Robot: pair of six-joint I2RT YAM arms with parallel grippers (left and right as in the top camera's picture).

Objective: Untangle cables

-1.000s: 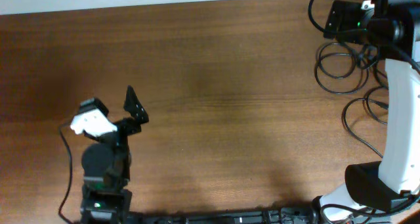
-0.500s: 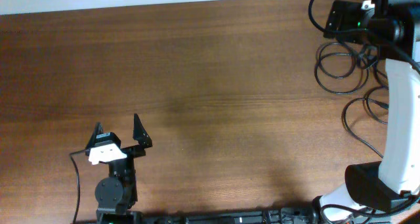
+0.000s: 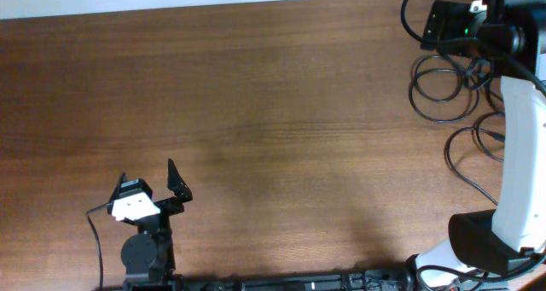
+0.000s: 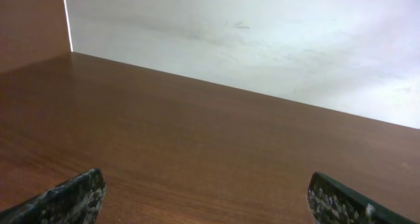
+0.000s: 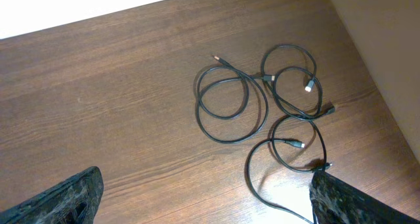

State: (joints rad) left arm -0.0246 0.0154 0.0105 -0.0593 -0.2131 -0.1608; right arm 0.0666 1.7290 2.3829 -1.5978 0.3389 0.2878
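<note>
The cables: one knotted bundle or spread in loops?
Spread: the cables lie on the table as several open loops that overlap in places. Knotted at the crossings: cannot tell.

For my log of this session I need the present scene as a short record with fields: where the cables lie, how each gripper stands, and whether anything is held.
cables: thin, black, several loops crossing one another, flat on the table near its far right corner
left gripper: open, empty, over bare wood at the near left
right gripper: open, empty, above the cables, apart from them
held: nothing
untangling: not yet begun
</note>
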